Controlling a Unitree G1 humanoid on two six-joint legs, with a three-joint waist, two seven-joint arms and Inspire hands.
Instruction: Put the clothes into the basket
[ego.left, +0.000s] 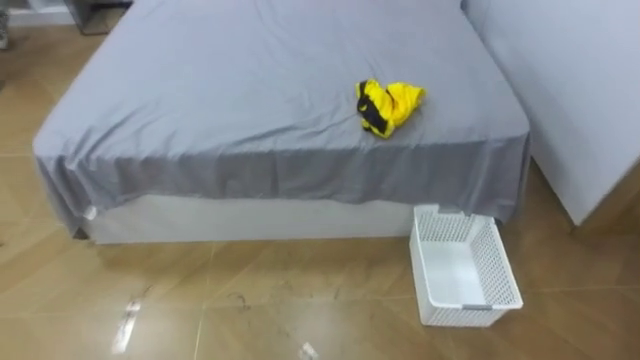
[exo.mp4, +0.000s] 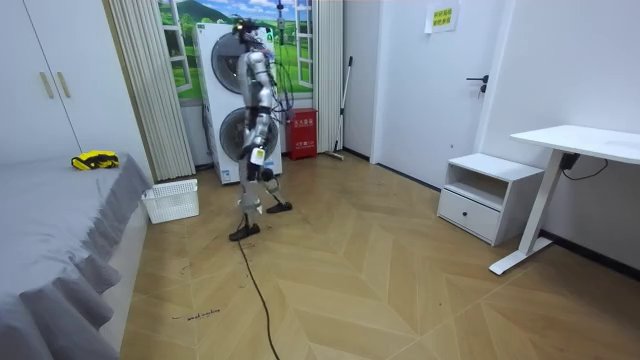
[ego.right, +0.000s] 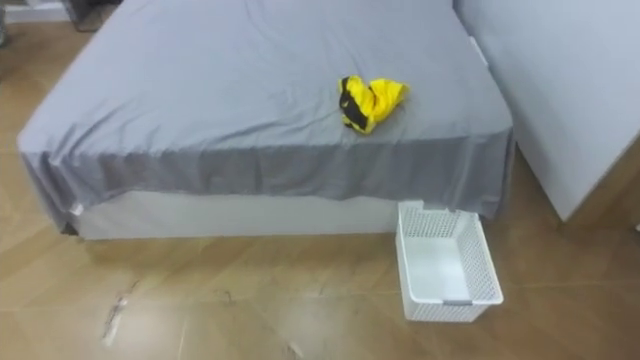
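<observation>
A crumpled yellow and black garment (ego.left: 388, 105) lies on the grey bed (ego.left: 250, 90), near the bed's right front corner. A white mesh basket (ego.left: 500, 265) stands on the wood floor just below that corner, empty, touching the hanging sheet. In the room view I stand on the open floor a couple of steps from the basket (exo.mp4: 171, 200), facing the bed, with the garment (exo.mp4: 94, 159) beyond it. My left hand (exo.mp4: 258, 155) hangs beside my hip, far from both.
A pale wardrobe panel (ego.left: 570, 90) rises right of the bed and basket. Stacked washing machines (exo.mp4: 225, 100) stand behind me. A white nightstand (exo.mp4: 480, 195) and desk (exo.mp4: 570, 150) sit along the right wall in the room view. Wood floor spreads between me and the bed.
</observation>
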